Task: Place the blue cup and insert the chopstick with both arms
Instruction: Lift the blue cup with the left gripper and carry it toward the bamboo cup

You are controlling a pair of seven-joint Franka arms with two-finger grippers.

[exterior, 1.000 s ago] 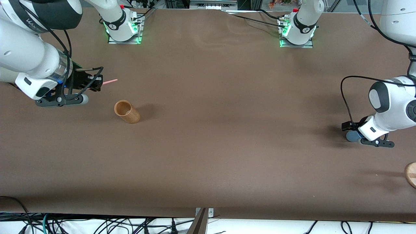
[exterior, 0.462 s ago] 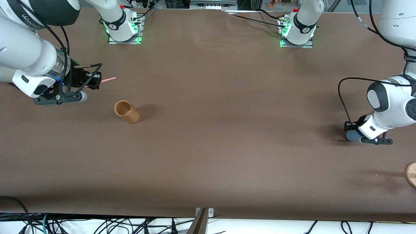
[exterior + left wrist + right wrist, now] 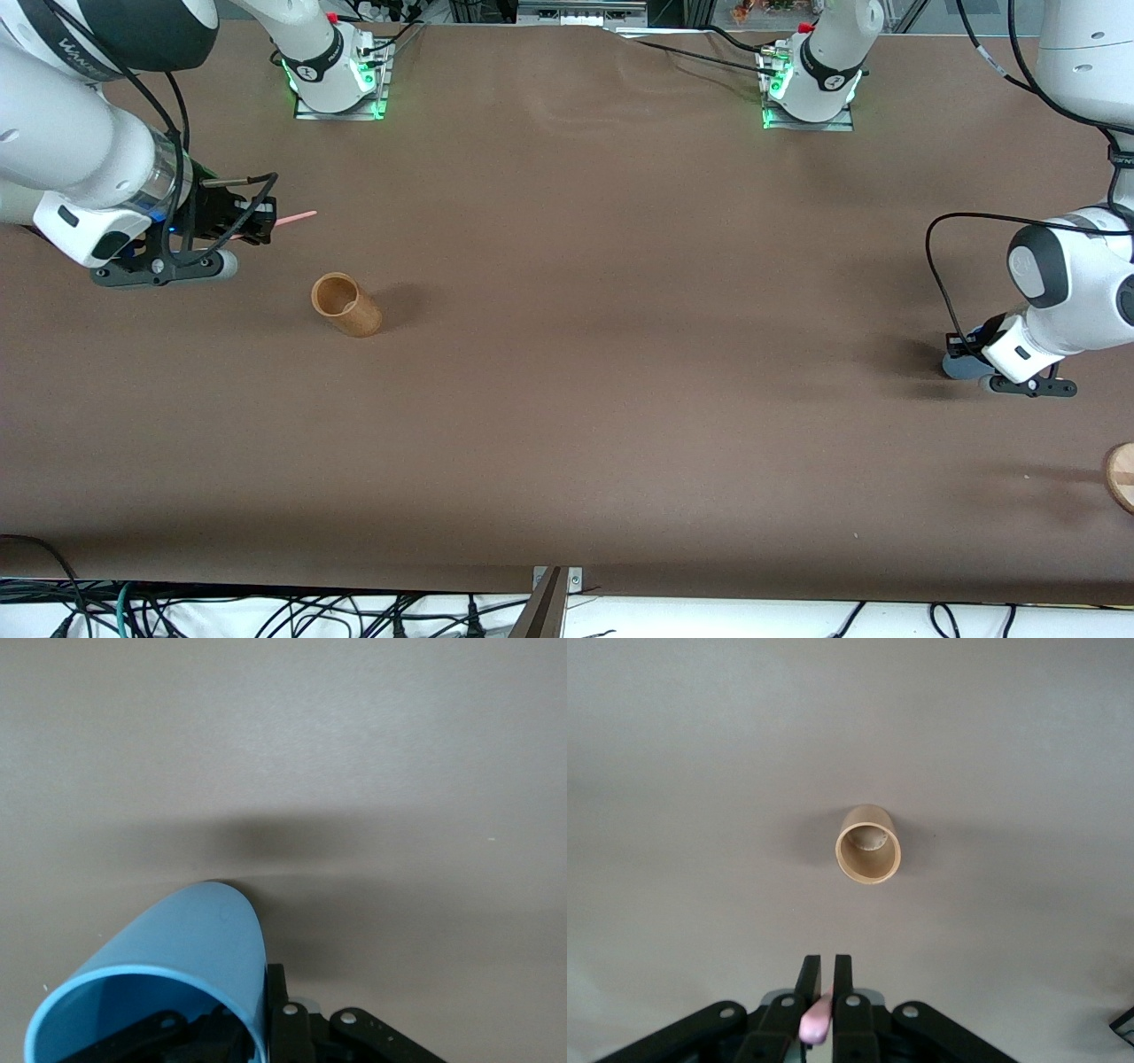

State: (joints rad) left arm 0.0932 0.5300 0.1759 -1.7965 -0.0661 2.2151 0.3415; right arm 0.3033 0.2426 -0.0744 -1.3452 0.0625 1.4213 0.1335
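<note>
The blue cup (image 3: 956,365) is at the left arm's end of the table, low at the tabletop. My left gripper (image 3: 966,352) is shut on the cup's wall, one finger inside and one outside, as the left wrist view shows for the gripper (image 3: 268,1020) and the cup (image 3: 182,943). My right gripper (image 3: 259,221) is shut on the pink chopstick (image 3: 299,215), held level over the table at the right arm's end. In the right wrist view the chopstick's end (image 3: 817,1017) sits between the fingers of that gripper (image 3: 821,973).
A tan wooden cylindrical holder (image 3: 345,305) stands open end up near the right gripper, nearer to the front camera; it also shows in the right wrist view (image 3: 868,844). A round wooden piece (image 3: 1121,476) lies at the table's edge by the left arm.
The right gripper has stayed nearly still, holding the chopstick. The left gripper has lowered slightly and closed on the blue cup.
</note>
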